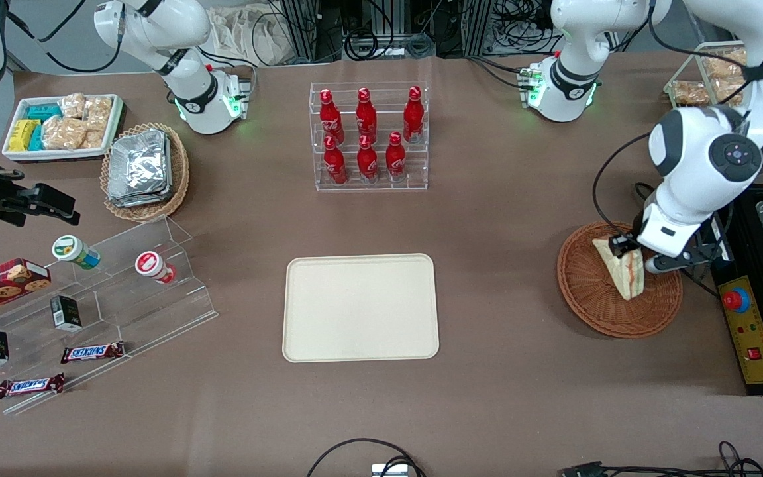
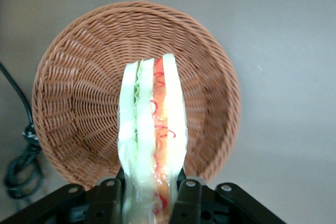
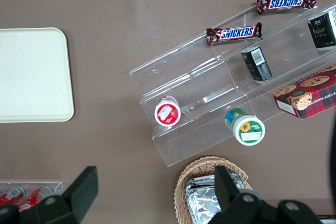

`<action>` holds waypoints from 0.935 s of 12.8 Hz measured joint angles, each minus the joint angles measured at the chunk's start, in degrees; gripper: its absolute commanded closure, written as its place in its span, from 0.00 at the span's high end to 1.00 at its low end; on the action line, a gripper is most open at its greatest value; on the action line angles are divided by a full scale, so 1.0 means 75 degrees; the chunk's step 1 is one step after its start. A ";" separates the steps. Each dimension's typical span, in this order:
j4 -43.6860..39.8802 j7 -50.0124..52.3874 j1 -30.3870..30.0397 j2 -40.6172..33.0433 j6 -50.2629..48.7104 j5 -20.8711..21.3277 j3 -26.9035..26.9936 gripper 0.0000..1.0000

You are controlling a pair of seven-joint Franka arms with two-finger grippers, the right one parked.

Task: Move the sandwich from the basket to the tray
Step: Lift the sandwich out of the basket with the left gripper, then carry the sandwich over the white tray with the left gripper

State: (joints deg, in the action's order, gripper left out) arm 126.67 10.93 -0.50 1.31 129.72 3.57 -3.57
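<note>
— Cream-coloured tray [image 1: 360, 308] first, nearest the front camera: anything on it?

— Nothing. It lies flat, well apart from the basket [image 1: 587, 298], toward the parked arm's end from it.

— And the basket?

— Reddish-brown wicker, toward the working arm's end of the table. The sandwich [image 1: 623, 275] is held over it, its filling edge showing red, orange and green layers.

— The gripper [image 1: 628, 250]?

— Above the basket, its fingers [image 2: 190, 195] clamped on the sandwich's two bread faces at one end of the wedge.
</note>
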 measured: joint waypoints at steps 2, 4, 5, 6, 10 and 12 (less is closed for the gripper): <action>-0.0586 -0.0484 0.0006 -0.0062 -0.0606 0.0000 -0.0361 0.33; -0.1139 -0.0432 0.0012 -0.0049 -0.1090 -0.0001 -0.0839 0.33; -0.1400 -0.0269 0.0017 -0.0021 -0.1330 -0.0001 -0.1087 0.33; -0.1641 -0.0075 0.0022 0.0027 -0.1464 -0.0001 -0.1299 0.33; -0.2835 0.0882 0.0032 0.0627 -0.2029 -0.0001 -0.2007 0.33; -0.3641 0.1319 0.0234 0.1111 -0.2380 0.0028 -0.2213 0.34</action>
State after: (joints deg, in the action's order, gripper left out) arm 99.37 20.83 1.26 9.64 111.88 3.78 -20.17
